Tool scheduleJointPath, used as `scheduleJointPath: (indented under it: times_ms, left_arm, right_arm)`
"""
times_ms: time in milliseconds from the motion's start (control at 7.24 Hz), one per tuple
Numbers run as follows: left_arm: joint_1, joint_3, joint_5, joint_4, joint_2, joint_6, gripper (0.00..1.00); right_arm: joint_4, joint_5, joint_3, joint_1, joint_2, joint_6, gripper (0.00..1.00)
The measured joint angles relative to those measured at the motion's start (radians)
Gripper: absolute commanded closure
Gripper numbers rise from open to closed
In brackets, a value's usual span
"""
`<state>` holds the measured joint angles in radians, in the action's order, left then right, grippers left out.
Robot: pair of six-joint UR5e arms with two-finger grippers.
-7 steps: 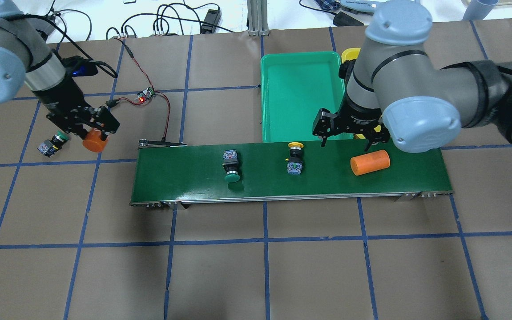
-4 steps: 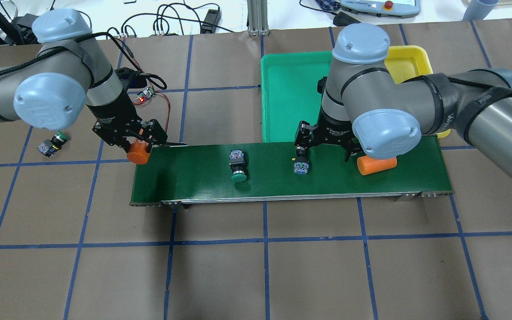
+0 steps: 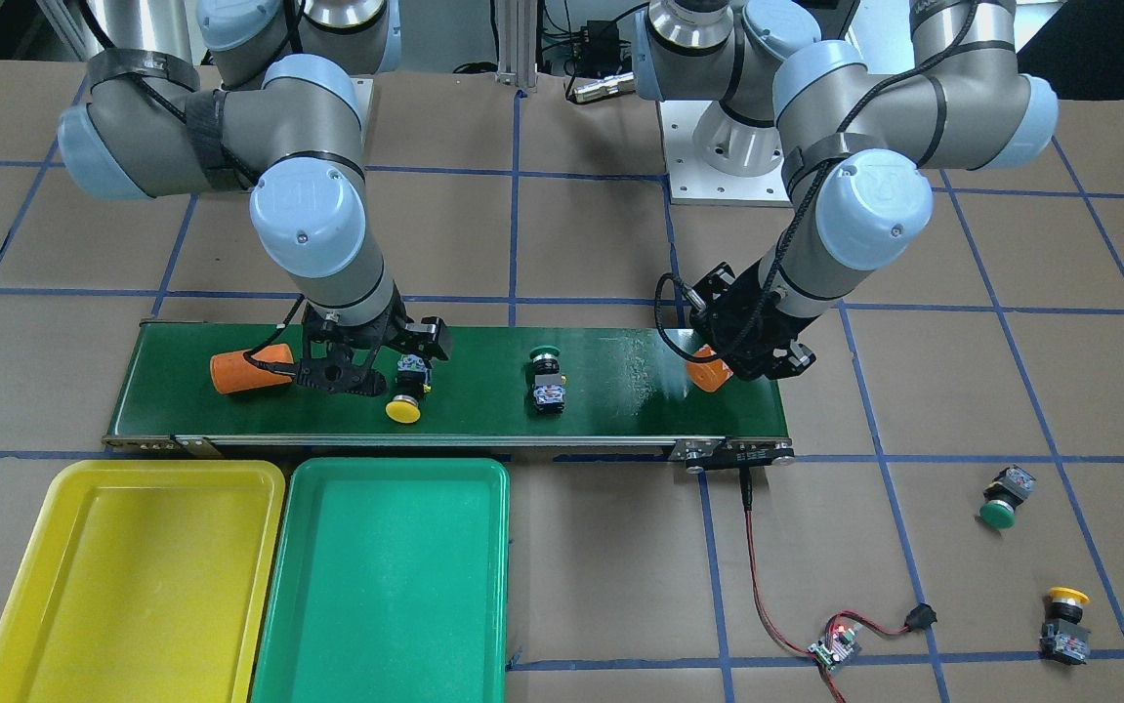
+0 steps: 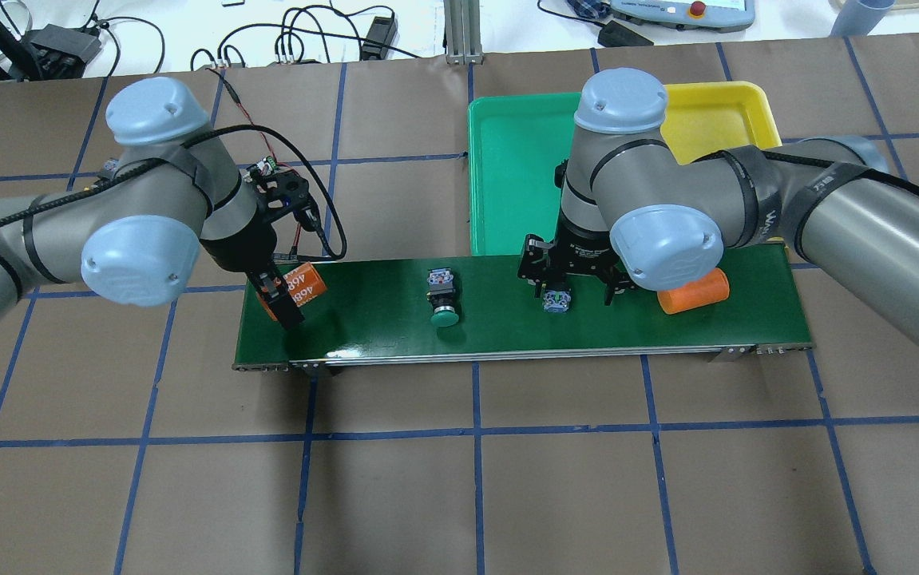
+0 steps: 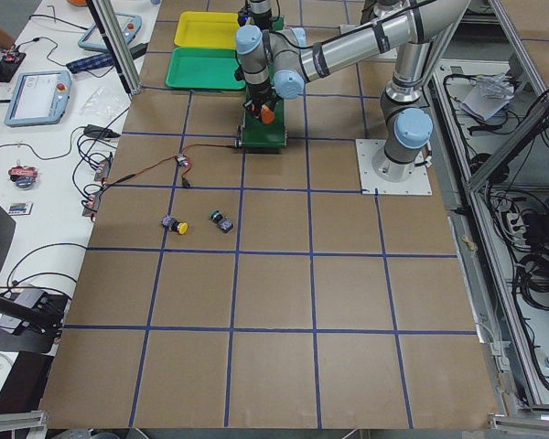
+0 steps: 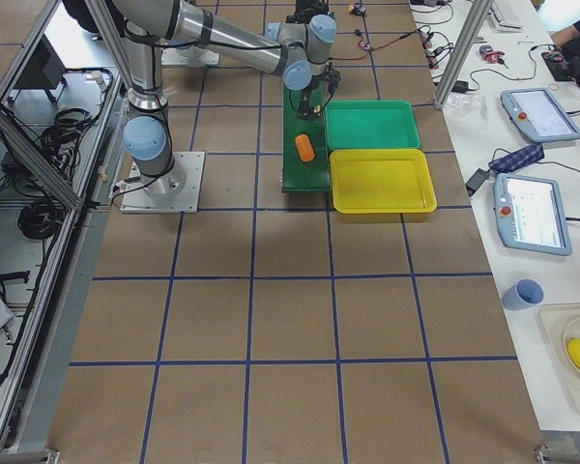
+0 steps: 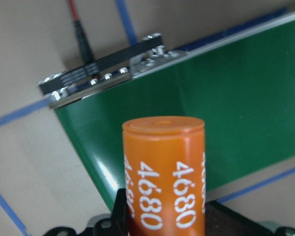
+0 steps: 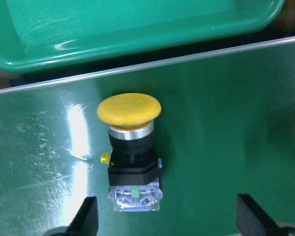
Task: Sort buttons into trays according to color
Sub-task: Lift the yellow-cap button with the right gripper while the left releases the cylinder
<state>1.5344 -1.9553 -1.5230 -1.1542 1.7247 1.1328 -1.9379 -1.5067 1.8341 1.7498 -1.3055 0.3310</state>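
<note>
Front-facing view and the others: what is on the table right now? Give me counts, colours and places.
conveyor belt: 1, dark green, across the table's middle.
trays: 2, one yellow, one green, side by side next to the belt, both empty.
buttons: 4; one yellow and one green on the belt; one green and one yellow on the table beyond the belt's end.
orange cylinders: 2; one lying on the belt, the 4680 cylinder in the left gripper.
circuit board: 1, red and black wires, on the table.
table: 1, brown, blue grid lines.
right gripper: open, straddling the yellow button on the belt.
left gripper: shut on the 4680 cylinder at the belt's end.
</note>
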Motion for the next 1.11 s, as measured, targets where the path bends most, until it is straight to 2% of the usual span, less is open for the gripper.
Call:
scheduleJointPath:
  times_ms: [138,276,414,691,829,1105]
  left_arm:
    - [0.006,-0.042,0.021,0.082,-0.005,0.106,0.08]
    - [0.009,-0.061,0.036,0.116,-0.010,0.149,0.00]
    - [0.011,-0.070,0.043,0.128,-0.011,0.163,0.00]
    - [0.008,-0.066,0.055,0.123,-0.039,0.159,0.00]
    - [-0.021,-0.031,0.061,0.077,-0.065,0.144,0.00]
    - [-0.237,0.158,0.065,-0.164,-0.042,0.138,0.00]
  right_arm:
    - [-0.001,0.000,0.000,0.000,0.015,0.000,0.29]
    - [-0.001,0.000,-0.001,0.000,0.028,0.004,0.70]
    - [0.000,-0.002,-0.004,-0.001,0.037,0.004,1.00]
    - [0.011,-0.009,-0.008,-0.004,0.037,0.004,1.00]
    - [0.015,-0.012,-0.009,-0.007,0.032,0.007,1.00]
    - [0.015,-0.042,-0.034,-0.027,0.021,0.004,1.00]
